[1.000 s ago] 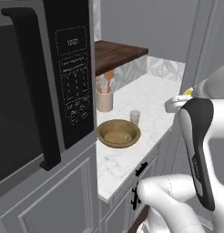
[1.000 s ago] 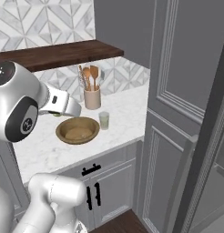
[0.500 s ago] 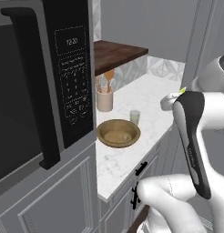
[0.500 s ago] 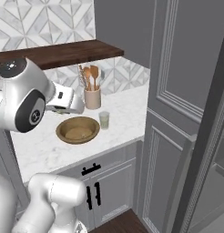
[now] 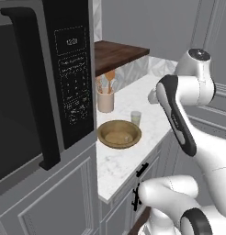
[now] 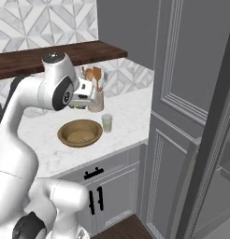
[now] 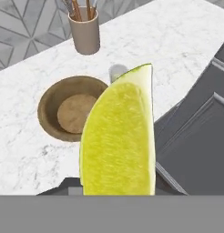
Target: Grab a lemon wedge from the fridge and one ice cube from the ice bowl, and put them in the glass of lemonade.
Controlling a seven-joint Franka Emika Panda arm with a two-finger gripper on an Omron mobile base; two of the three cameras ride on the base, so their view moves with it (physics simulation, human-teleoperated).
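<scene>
Left base view: white marble counter [image 5: 119, 160] runs back along the wall. Wooden ice bowl [image 5: 119, 134] sits mid-counter, pale tan inside. Glass of lemonade [image 5: 136, 118] stands just beside the bowl's far rim, apart from it, upright. Beige cup with wooden spoons [image 5: 105, 100] stands further back near the tiled wall, under a dark wood shelf [image 5: 117, 54]. Black microwave [image 5: 41, 87] with keypad fills the left. Arm bends over the counter's right edge; the hand is mostly hidden behind the forearm, grip cannot be told here.

Right base view: gripper [image 6: 81, 105] hangs above the counter, between the ice bowl [image 6: 80, 132] and the spoon cup [image 6: 95, 99], a bit of yellow-green at its tip. Glass of lemonade [image 6: 107, 123] is to the right of the bowl, close but not touching. Tall grey panelled cabinet [image 6: 182, 107] on the right; base cabinet with black handles [image 6: 94, 174] under the counter.

Hand view: lemon wedge [image 7: 119, 140] is large in the middle, clamped between the finger tips, rind edge to the right, pulp facing the camera. Behind it, the ice bowl [image 7: 70, 109] lies left of centre; contents unclear. Top of the glass of lemonade [image 7: 117, 71] peeks out just left of the wedge's tip. Spoon cup [image 7: 84, 31] is at the top.
</scene>
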